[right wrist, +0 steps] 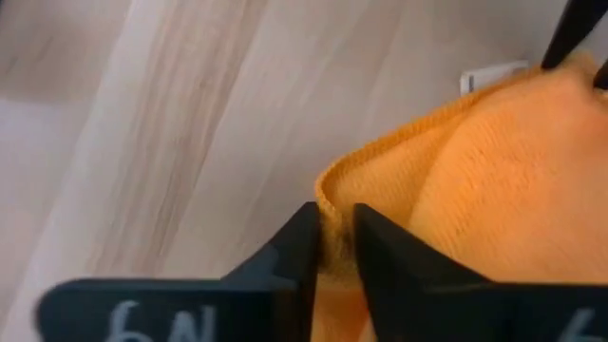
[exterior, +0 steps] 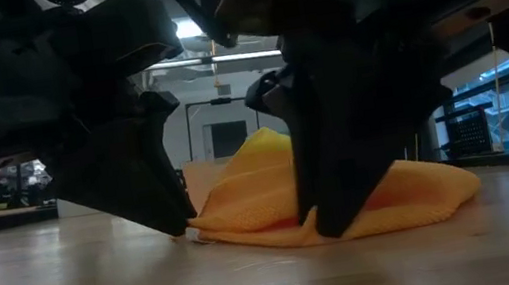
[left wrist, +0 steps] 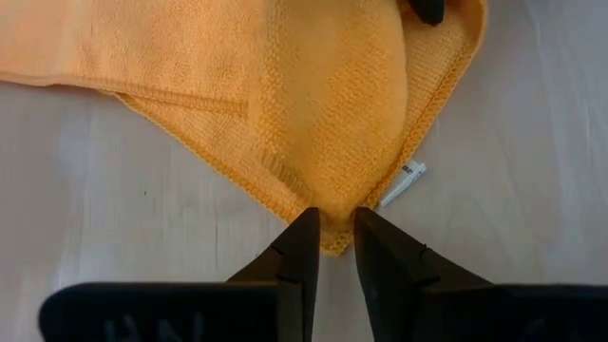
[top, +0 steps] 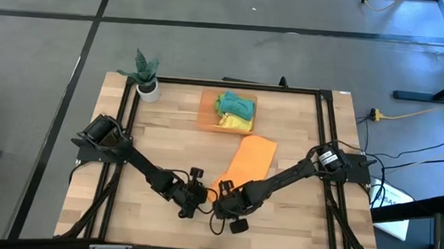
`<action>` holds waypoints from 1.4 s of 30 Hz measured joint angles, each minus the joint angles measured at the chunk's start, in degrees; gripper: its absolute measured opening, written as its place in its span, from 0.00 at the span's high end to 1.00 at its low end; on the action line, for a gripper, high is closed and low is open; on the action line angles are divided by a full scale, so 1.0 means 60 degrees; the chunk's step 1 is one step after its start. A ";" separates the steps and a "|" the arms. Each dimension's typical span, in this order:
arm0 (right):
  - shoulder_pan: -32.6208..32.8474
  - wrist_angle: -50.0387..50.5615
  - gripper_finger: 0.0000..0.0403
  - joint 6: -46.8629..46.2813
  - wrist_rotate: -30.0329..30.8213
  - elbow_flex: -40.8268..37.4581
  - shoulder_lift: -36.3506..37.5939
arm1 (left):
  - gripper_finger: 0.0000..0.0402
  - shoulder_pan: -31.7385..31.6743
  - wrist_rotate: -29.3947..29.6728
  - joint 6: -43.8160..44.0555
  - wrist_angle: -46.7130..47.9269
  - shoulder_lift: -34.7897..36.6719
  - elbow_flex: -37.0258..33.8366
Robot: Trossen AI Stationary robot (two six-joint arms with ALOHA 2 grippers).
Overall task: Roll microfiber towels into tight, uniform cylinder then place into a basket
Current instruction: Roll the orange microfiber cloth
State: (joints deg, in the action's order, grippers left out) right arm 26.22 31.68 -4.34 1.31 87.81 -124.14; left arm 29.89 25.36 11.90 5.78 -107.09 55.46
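A wooden bench [top: 167, 137] seen from above, with a dark arm reaching in from each side.

At the far left corner stands a small white pot holding a green plant [top: 146, 77].

The left end effector [top: 194, 198] sits low near the front edge, at the near corner of an orange towel [top: 247, 163]. In its wrist view the two dark fingers [left wrist: 302, 249] stand narrowly apart, pinching the towel's pointed corner between them. A small white label [left wrist: 407, 180] sticks out from the hem just beside that corner; its printing is too small to read.

The orange towel lies folded into a long strip in the middle of the bench. Its long axis runs diagonally, from the near corner by the end effectors toward the far right. From bench height its near end is lifted into a soft mound.

Behind it, toward the far edge, the orange basket [top: 206, 117] holds a teal towel [top: 235, 105] and a yellow towel [top: 236, 123].

The right end effector [top: 225, 204] is just beside the left one, fingers [right wrist: 309, 247] narrow, gripping the towel's folded hem.
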 joint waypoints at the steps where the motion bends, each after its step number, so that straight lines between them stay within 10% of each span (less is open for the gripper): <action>1: -0.0001 0.0072 0.84 -0.0095 -0.0013 0.0000 0.0000 | 0.85 0.0000 0.0000 0.0000 0.0000 0.0000 0.0000; 11: 0.0262 0.0589 0.98 -0.0449 -0.1580 0.0175 0.0011 | 0.85 0.0004 0.0000 0.0004 -0.0066 0.0011 0.0004; 24: 0.1215 0.2786 0.99 -0.0476 -0.1357 0.1976 0.0059 | 0.85 0.0004 -0.0390 -0.0119 -0.0074 0.0018 0.0004; 42: 0.1416 0.3745 0.99 -0.0725 0.0006 0.1971 0.0450 | 0.85 0.1519 0.0200 -0.3807 -0.2417 0.0025 0.0007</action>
State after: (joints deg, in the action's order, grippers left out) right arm 34.72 54.14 -8.69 1.34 99.63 -121.43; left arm 39.00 26.57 -10.94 -8.72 -106.94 55.51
